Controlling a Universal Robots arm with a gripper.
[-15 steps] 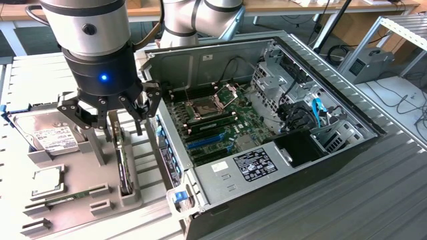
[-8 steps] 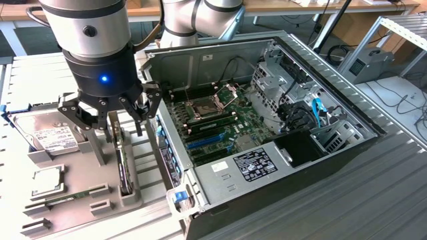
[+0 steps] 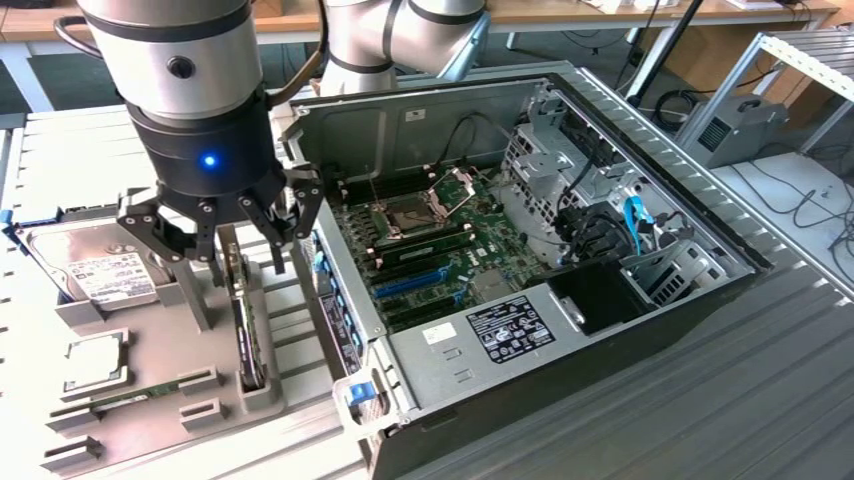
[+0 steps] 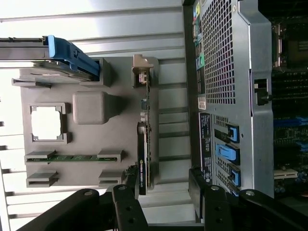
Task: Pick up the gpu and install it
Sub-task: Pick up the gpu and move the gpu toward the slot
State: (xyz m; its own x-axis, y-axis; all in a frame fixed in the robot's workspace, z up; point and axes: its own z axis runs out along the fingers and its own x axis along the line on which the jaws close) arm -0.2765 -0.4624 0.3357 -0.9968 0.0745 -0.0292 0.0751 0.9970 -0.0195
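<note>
Grey sheet-metal computer case (image 3: 561, 300) lies open on its side, filling the exterior view from centre to three o'clock, with its motherboard (image 3: 427, 240) exposed. At ten o'clock stands the arm (image 3: 180, 60), its gripper (image 3: 227, 250) hanging over the grey holding fixture (image 3: 154, 345), which sits at eight o'clock of the case. On that fixture the hard drive (image 3: 100, 265) rests at nine o'clock of the gripper. The gpu (image 3: 248, 340) stands on edge in a fixture slot at six o'clock, just below the gripper and near the case wall, not yet installed. The fingers (image 4: 126, 207) are spread wide and hold nothing; the card's end lies between them. A memory stick (image 3: 134, 394) lies at seven o'clock of the gpu.
</note>
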